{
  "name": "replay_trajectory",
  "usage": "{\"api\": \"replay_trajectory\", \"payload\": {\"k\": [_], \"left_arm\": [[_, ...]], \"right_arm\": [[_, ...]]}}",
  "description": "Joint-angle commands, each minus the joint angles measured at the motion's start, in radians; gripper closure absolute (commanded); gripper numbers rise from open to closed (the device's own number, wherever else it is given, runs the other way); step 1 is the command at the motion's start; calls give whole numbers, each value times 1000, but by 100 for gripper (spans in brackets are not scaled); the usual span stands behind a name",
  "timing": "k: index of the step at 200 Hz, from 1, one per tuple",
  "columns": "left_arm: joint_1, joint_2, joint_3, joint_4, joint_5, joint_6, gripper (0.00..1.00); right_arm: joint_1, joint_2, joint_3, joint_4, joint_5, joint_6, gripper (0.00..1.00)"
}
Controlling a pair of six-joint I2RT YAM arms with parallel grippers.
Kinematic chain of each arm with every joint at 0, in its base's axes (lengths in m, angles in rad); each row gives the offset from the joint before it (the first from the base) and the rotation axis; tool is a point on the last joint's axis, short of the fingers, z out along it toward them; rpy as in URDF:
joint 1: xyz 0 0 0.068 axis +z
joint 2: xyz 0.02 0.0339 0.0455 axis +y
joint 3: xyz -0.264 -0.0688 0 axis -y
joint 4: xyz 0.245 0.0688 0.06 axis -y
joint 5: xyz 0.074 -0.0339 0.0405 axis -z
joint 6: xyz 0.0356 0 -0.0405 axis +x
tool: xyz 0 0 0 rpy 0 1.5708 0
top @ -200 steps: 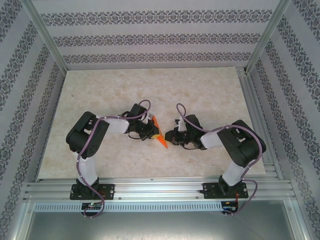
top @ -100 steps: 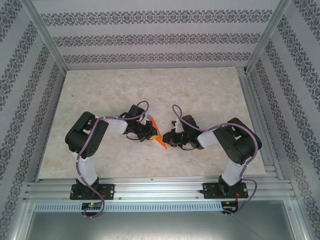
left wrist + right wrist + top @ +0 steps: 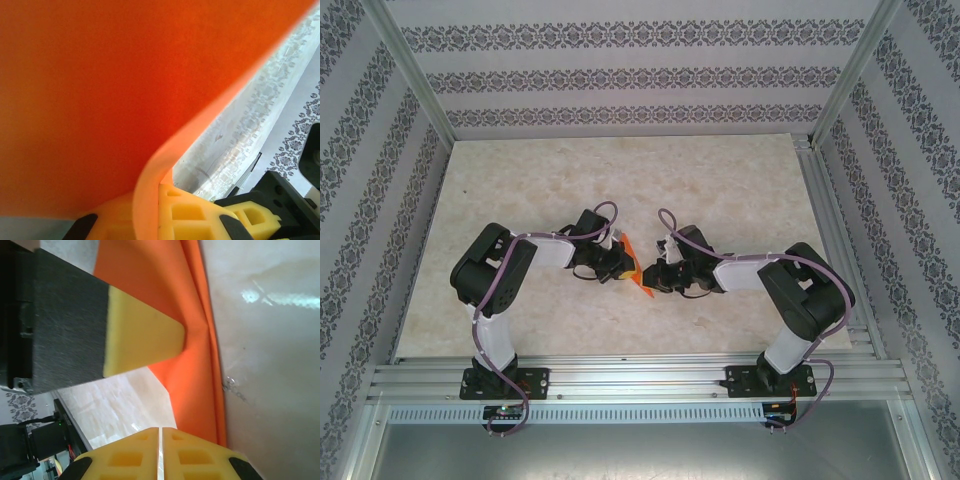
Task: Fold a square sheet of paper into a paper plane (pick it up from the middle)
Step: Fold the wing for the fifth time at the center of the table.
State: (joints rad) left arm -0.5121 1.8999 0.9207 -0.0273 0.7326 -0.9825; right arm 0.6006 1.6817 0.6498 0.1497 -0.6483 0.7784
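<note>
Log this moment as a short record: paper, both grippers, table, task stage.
paper: orange sheet, folded into layers, standing tilted between the two grippers
left gripper: shut on the orange sheet, fingers clamping its edge
right gripper: fingers slightly apart, tips beside the sheet; contact unclear
table: pale marbled top under the sheet
task stage: not yet a plane

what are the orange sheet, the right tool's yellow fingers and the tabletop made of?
Orange sheet: thin paper, matte; it curls softly and holds a crease.
Fingers of the right tool: likely moulded plastic, yellow, matte, with square pockets.
Tabletop: glossy marble-pattern surface with glare spots on it; laminate or stone, can't tell.
</note>
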Motion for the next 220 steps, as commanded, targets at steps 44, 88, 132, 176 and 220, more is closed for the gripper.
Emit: {"api": "replay_trajectory", "payload": {"k": [44,88,132,176,220], "left_arm": [[17,20,4,-18,-2,47,98],[18,18,4,-31,5,62,99],[33,14,7,-46,11,80,99],[46,18,5,-52,28,99,99],[65,23,-3,-51,47,111,99]], "right_arm": [[13,59,34,-175,81,-96,90],[17,7,37,-145,24,-73,87],[-2,-85,36,-148,24,-63,87],[-6,-36,32,-108,11,-42,89],[10,35,46,-73,-10,-20,90]]}}
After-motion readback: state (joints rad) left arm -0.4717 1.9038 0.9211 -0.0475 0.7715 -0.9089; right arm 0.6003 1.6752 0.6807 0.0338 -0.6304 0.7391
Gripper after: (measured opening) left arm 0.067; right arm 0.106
